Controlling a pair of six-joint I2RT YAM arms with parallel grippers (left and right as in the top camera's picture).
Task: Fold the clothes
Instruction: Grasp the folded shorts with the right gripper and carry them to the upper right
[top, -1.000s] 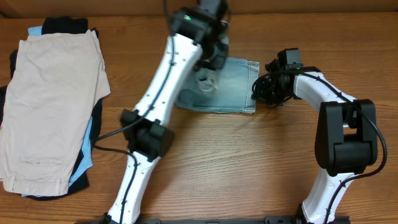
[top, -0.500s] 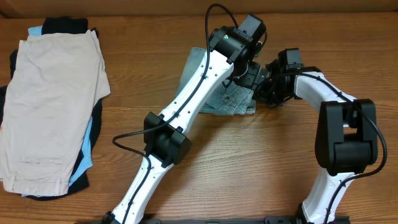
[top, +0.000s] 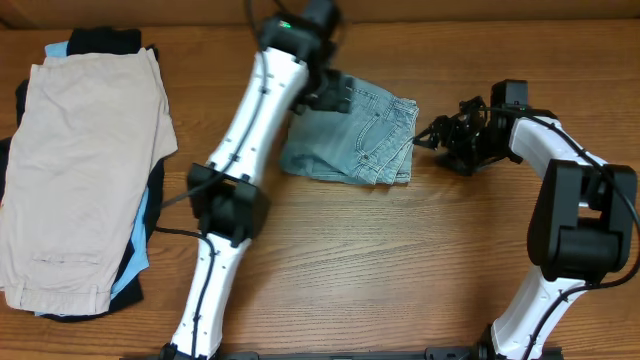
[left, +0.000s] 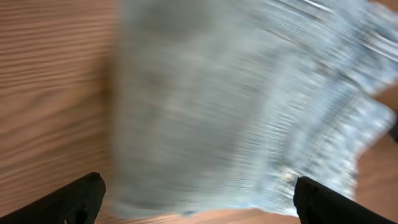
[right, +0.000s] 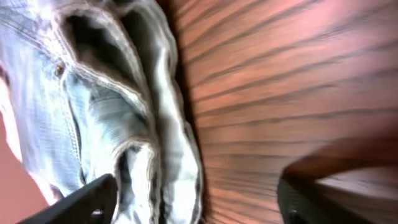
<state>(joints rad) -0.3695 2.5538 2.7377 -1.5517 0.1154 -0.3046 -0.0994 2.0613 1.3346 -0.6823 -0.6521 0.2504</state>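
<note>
The clothes are light-blue denim shorts, lying folded on the wooden table, a stitched pocket on top. My left gripper hovers over their far left corner. In the left wrist view it is open wide, with blurred denim below and nothing between its fingers. My right gripper stands just right of the shorts' layered edge. It is open too, with its left finger by the denim and bare wood between the fingers.
A stack of other garments lies at the table's left, a beige pair on top of dark and light-blue ones. Bare wood lies in front of the shorts.
The left gripper carried a layer of denim across to the right, let go and swung back left. The right gripper opened and drew back to the right. The shorts now lie folded over.
</note>
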